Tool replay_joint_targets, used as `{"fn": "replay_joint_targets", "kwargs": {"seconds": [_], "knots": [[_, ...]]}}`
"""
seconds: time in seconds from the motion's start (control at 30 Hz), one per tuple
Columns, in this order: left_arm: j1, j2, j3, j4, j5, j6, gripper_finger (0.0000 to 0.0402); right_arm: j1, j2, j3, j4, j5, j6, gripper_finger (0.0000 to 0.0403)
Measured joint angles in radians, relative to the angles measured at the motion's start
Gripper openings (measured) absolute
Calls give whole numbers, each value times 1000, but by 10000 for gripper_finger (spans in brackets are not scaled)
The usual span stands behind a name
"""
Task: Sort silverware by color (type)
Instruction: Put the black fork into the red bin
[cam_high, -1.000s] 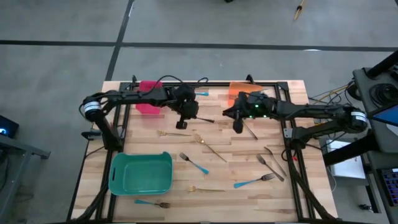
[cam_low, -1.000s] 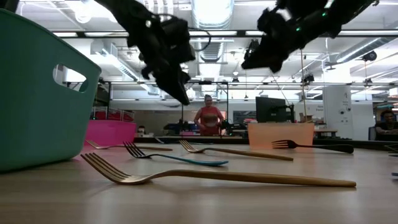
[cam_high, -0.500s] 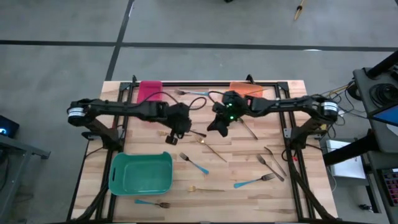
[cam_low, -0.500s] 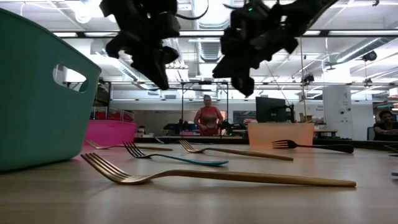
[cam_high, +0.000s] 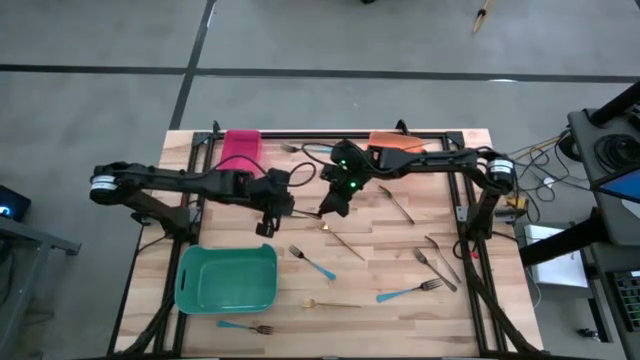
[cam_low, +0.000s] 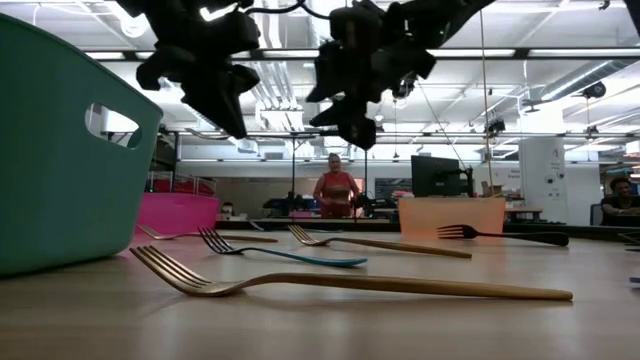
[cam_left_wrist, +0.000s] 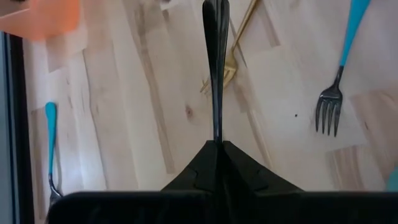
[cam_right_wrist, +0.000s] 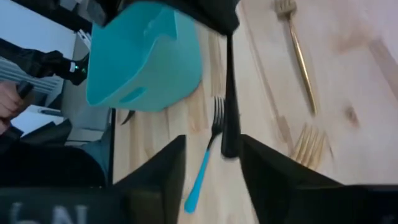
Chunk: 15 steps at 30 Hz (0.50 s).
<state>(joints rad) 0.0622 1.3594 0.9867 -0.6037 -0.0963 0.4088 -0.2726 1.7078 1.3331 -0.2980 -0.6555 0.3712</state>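
Note:
My left gripper (cam_high: 270, 218) is shut on a dark silver-grey fork (cam_high: 303, 213) and holds it above the middle of the table. In the left wrist view the fork's handle (cam_left_wrist: 215, 68) sticks straight out from my left gripper (cam_left_wrist: 214, 144). My right gripper (cam_high: 333, 205) is open at the handle's free end. In the right wrist view the fingers of my right gripper (cam_right_wrist: 211, 146) stand on either side of that end (cam_right_wrist: 230, 146), with a gap on the left side only. Other silverware lies flat on the wood: a gold fork (cam_high: 343, 240), a blue-handled fork (cam_high: 313, 264) and several more. My left gripper pinches the dark fork between its two fingers at the end (cam_left_wrist: 215, 138) opposite the handle's free tip. The fingers hide the head. The fork runs on in line with the fingers, slanting down toward the table's right. It is lifted clear of the table.
A teal bin (cam_high: 226, 278) stands near the front left, a pink-red bin (cam_high: 240, 148) at the back left and an orange bin (cam_high: 395, 143) at the back right. Dark forks (cam_high: 437, 268) and a blue-handled fork (cam_high: 408, 292) lie at the front right. A person (cam_low: 335, 190) stands far behind the table.
My left gripper has carried the dark fork toward the table's left and near edges, still clear of the wood. My right gripper has followed it toward the table's left and has turned, and now stands at the handle's free end.

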Motion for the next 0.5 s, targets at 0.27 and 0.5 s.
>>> {"fn": "replay_joint_targets", "kwargs": {"seconds": [0.27, 0.5], "knots": [[-7, 7, -1, 28, 0, -2, 0, 5, 89, 74, 11, 9, -23, 203], [-7, 11, -1, 34, -1, -12, 0, 15, 159, 108, 27, -1, -24, 205]]}}
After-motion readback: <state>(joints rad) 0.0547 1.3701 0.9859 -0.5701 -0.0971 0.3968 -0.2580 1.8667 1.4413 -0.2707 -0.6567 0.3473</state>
